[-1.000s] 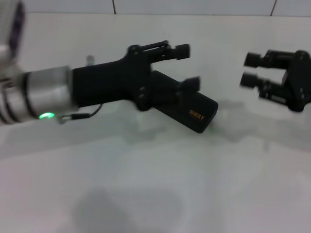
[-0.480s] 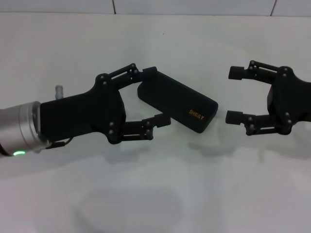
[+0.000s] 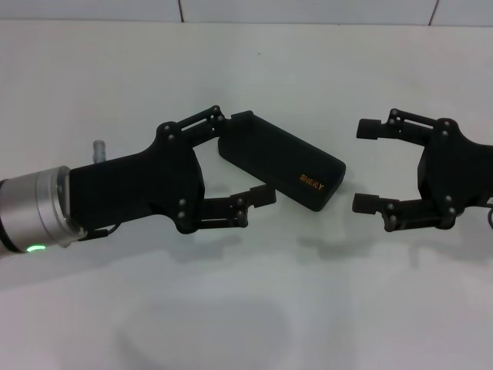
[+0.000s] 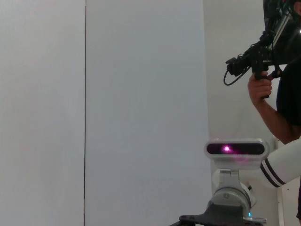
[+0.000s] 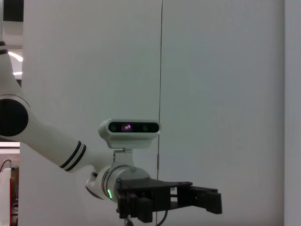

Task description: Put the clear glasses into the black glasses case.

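The black glasses case (image 3: pixel 296 166) lies shut on the white table (image 3: pixel 246 308), slanted, with gold lettering near its right end. My left gripper (image 3: pixel 253 156) is open, and its two fingers are in the air, well above the case's left end. My right gripper (image 3: pixel 362 165) is open just off the case's right end, apart from it, with nothing between its fingers. The right wrist view catches the left gripper (image 5: pixel 188 197) farther off. The clear glasses are out of view.
A tiled wall edge (image 3: pixel 308 11) runs along the back of the table. A small grey stub (image 3: pixel 98 146) stands behind my left arm. The wrist views show my wrist cameras (image 4: pixel 235 149) (image 5: pixel 129 127) and a person holding a camera rig (image 4: pixel 263 80).
My left gripper drew back left and forward, and now hovers high above the case's left end. My right gripper moved in toward the case's right end.
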